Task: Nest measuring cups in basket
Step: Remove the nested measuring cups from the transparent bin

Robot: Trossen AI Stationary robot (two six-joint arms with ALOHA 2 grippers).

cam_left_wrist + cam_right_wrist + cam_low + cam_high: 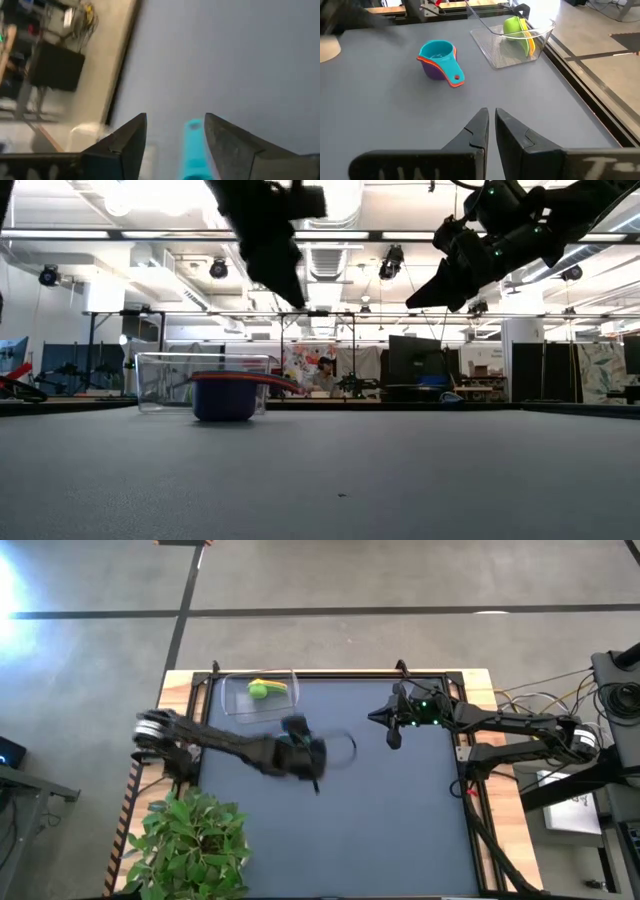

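1. High view: left gripper [322,762] over table [400,830] middle, blurred; clear basket [232,700] at far-left corner w/ green cup [258,690] and yellow cup [275,686] inside.
2. Low view: cup stack [226,394] on table, blue bowl, red rim, just in front of basket.
3. Left wrist: fingers [227,142] apart, nothing held; teal handle [193,150] between them.
4. Right wrist: right gripper [491,125] shut, empty. Stack shows teal cup [437,52] on top, orange and purple beneath, outside basket.

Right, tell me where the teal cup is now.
In the right wrist view the teal cup tops a nested stack on the grey table, outside and beside the clear basket. In the high view the left arm hides it.
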